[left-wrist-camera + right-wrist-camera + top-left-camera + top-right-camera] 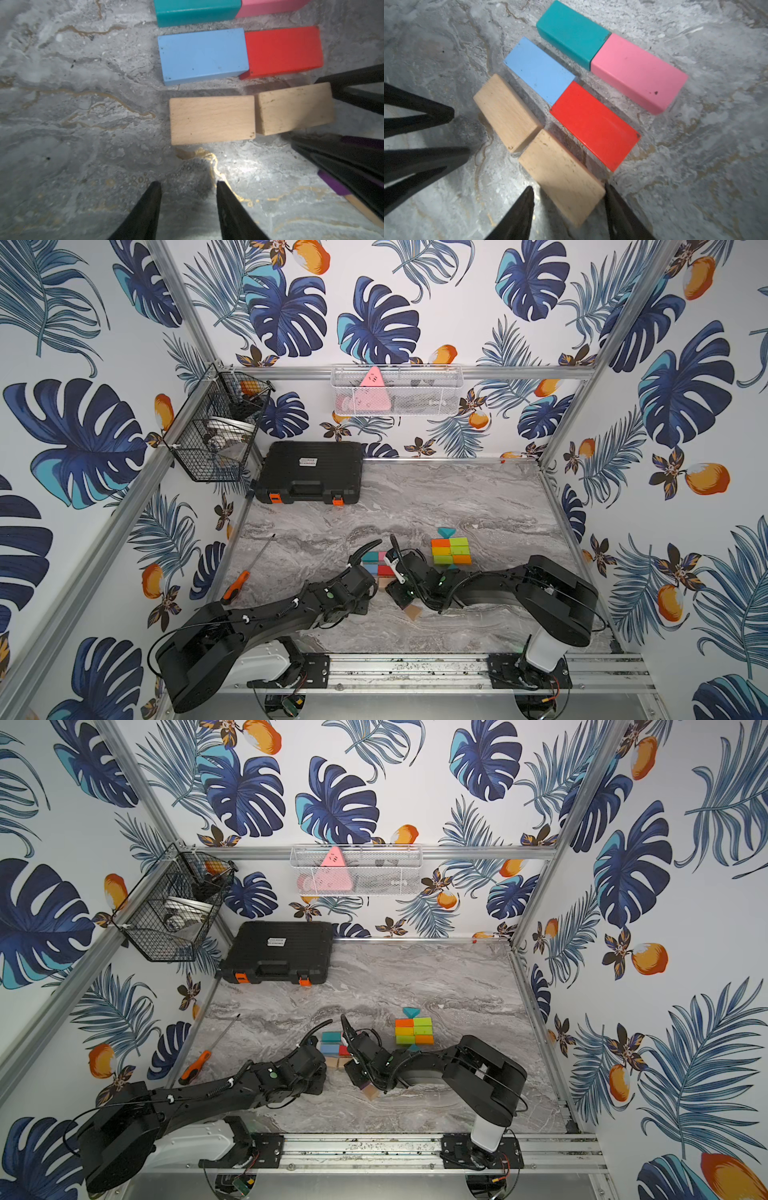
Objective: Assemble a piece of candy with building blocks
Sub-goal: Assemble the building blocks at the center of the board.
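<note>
A part-built candy [451, 551] of green, orange and yellow building blocks lies right of centre, with a teal triangle [446, 532] at its far end. Beside it sit loose blocks in pairs: teal [571, 33] and pink [637, 72], blue [538, 69] and red [593, 124], and two of plain wood [506, 112]. My right gripper [569, 187] is open and straddles the near end of the second wood block [562, 166]. One finger touches its corner and a gap shows at the other. My left gripper [189, 184] is open and empty, just short of the first wood block [212, 119].
A purple block [332, 182] and a wood piece lie under the right arm. An orange-handled screwdriver [237, 585] lies at the left. A black case [309, 472] stands at the back left. Wire baskets [216, 427] [397, 389] hang on the walls.
</note>
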You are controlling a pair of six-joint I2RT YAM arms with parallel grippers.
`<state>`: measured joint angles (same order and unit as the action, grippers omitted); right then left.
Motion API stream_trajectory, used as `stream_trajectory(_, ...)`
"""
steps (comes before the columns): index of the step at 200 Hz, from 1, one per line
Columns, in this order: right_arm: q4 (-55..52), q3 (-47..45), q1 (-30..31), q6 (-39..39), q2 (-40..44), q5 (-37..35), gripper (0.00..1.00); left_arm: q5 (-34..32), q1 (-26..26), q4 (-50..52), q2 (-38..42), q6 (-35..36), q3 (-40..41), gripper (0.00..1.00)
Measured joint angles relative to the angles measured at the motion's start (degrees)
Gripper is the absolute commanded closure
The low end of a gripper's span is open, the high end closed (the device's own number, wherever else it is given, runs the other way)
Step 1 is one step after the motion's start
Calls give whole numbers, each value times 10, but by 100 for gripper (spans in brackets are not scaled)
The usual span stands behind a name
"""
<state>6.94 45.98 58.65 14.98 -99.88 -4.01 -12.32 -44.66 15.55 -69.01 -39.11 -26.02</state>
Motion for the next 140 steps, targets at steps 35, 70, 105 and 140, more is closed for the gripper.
stream_trajectory(35,4,2,0,8,-4,0,48,-3,0,-9,-7,-3,1,52)
stream_trajectory(70,8,3,0,13,-6,0,49,-14,0,-27,-19,-3,1,53)
stream_trajectory(105,11,2,0,17,-8,0,49,-19,0,-45,-27,-3,2,54)
stream_trajectory(140,18,3,0,19,-11,0,49,-25,0,-69,-35,-3,5,54)
